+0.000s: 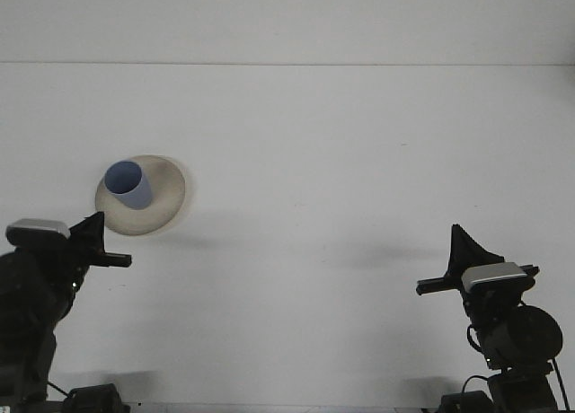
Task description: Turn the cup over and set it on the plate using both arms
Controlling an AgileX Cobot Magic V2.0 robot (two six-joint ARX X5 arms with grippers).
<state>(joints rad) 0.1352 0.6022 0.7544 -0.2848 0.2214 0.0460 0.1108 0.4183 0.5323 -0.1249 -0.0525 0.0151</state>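
Note:
A blue cup stands upright, mouth up, on the left part of a beige plate at the table's left. Nothing touches it. My left gripper is pulled back near the front left edge, below the plate and well clear of the cup. Its fingers meet in a single dark point, shut and holding nothing. My right gripper sits low at the front right, far from the plate. It also shows one closed wedge with nothing in it.
The white table stretches wide between the two arms and runs back to a wall. The arms' bases fill the two lower corners.

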